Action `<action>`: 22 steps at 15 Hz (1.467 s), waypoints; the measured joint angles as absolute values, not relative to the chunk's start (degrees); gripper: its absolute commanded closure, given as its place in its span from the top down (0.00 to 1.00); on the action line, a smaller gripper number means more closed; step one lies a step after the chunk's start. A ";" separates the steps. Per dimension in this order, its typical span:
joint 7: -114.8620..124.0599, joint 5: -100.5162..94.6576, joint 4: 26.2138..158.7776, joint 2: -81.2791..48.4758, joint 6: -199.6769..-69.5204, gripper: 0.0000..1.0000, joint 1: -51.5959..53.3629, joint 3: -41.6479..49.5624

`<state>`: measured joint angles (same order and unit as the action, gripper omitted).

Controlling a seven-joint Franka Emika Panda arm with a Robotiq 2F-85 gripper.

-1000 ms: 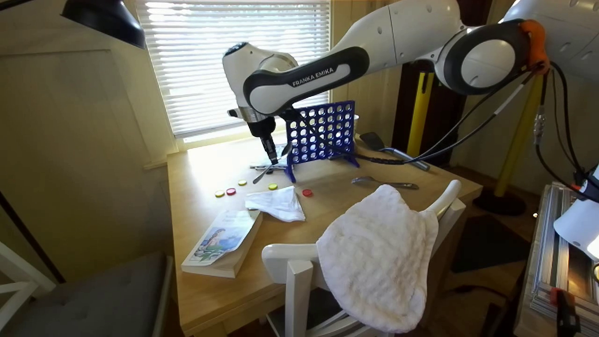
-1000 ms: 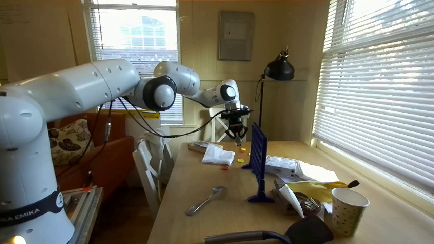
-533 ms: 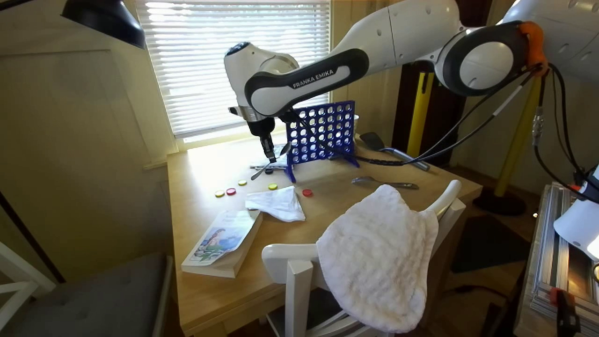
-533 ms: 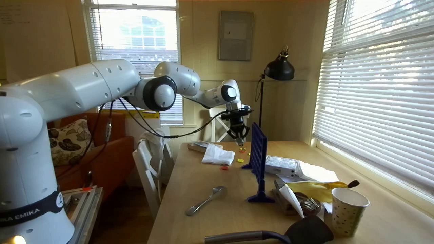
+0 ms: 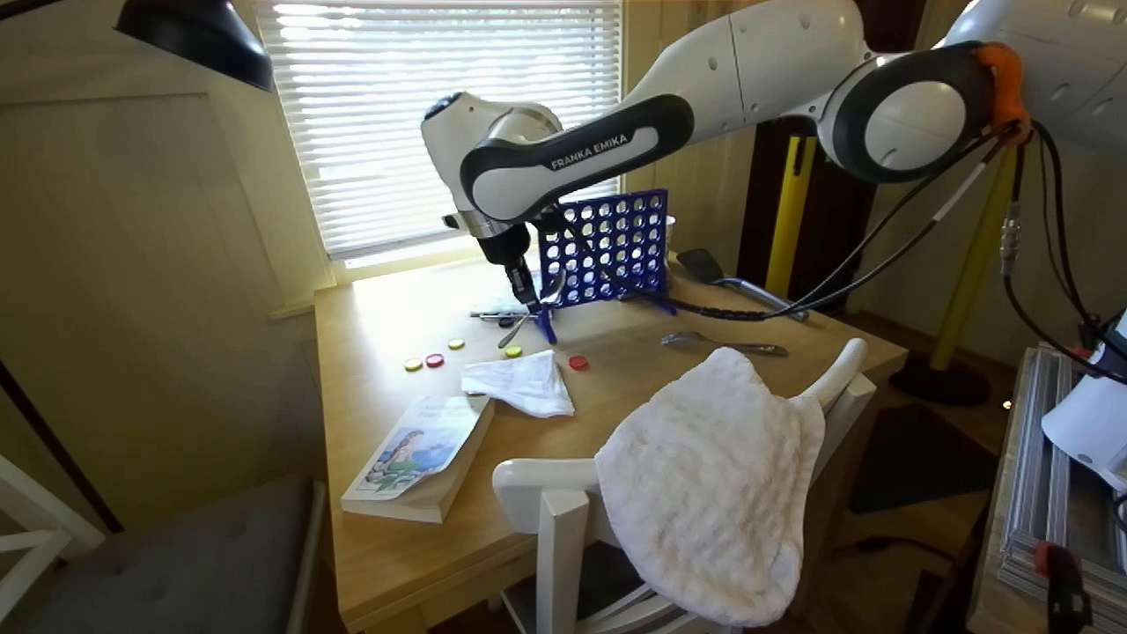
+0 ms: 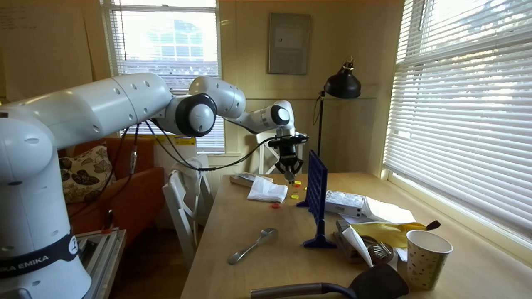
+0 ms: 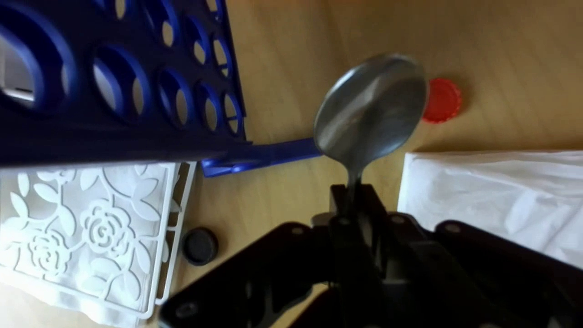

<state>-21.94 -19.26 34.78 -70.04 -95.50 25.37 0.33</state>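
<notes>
1. The gripper point(image 7: 353, 193) is clamped on a metal spoon point(image 7: 373, 109), both fingers point(image 7: 371, 200) pressed together around its neck, just below the bowl
2. The spoon hangs above the table point(image 5: 634, 361), tilted, bowl high and handle end low in an exterior view; whether that lower end meets the tabletop, I cannot tell
3. On one side stands the upright blue rack point(image 7: 150, 132); in an exterior view a gap shows between its end edge and the gripper
4. The rack's foot point(image 7: 268, 154) juts out past that edge, its tip hidden behind the bowl in the wrist view, where contact cannot be judged
5. On the opposite side lies a white napkin point(image 7: 492, 200), its nearest edge just beside the fingers in the wrist view, though lower down
6. Seen from the wrist, the bowl's rim overlaps a red disc point(image 7: 442, 100) on the table
7. A black cap point(image 7: 199, 246) sits between the gripper and the slim side of a white rose-patterned holder point(image 7: 104, 228)
8. A book point(image 5: 418, 453) lies near the table's edge
</notes>
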 measured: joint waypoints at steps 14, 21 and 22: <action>-19.38 -18.67 34.78 -69.55 -80.92 0.02 26.38 -0.17; -7.73 -15.21 38.25 -67.61 -71.01 0.02 26.59 -1.76; -5.54 -14.28 39.34 -67.04 -70.07 0.02 26.60 -1.99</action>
<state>-5.54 -14.28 39.34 -67.04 -70.07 26.60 -1.99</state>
